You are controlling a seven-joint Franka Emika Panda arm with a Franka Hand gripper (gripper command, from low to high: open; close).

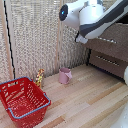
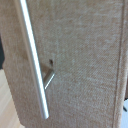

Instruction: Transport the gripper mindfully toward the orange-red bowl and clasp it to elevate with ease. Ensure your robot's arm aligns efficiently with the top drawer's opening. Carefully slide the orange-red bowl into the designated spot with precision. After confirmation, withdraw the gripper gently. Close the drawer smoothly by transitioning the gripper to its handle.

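Pale wooden planking forms the counter (image 1: pixel 85 100), backed by a woven beige screen (image 1: pixel 35 35). Nearest the exterior camera, at that view's left, stands a red wire-mesh basket (image 1: pixel 22 102) with a blue rim; behind it are a small yellow-orange figure (image 1: pixel 39 77) and a pink mug (image 1: pixel 64 76). No orange-red bowl can be made out in either view. Farther back, at the exterior view's right, the robot's arm (image 1: pixel 97 17) reaches in front of the top drawer (image 1: pixel 115 42), above the shorter drawer front (image 1: pixel 107 62). The gripper itself is hidden behind the arm, and the wrist view shows no fingers, so whether it is wide or narrow cannot be told. In the wrist view the handle (image 2: pixel 33 60) lies directly ahead and close, a long silver bar running slantwise across the frame on its short post. The drawer front stands out from the unit, hence open.
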